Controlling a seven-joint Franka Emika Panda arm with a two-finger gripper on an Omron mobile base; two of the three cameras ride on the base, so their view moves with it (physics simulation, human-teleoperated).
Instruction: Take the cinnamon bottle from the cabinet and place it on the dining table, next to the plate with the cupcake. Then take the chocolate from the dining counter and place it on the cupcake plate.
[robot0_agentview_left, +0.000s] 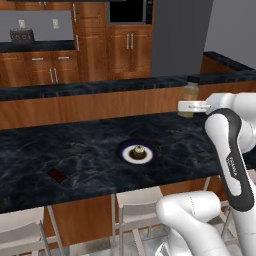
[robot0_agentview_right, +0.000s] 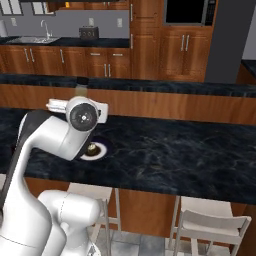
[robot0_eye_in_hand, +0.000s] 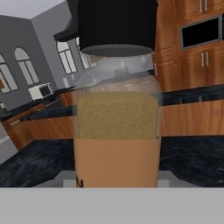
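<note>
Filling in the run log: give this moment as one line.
gripper: shut on cinnamon bottle | bottle: upright, above dining table | chocolate: on table, untouched

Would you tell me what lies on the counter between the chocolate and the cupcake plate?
Nothing: in the left base view, bare black marbled countertop separates the chocolate from the plate.
</note>
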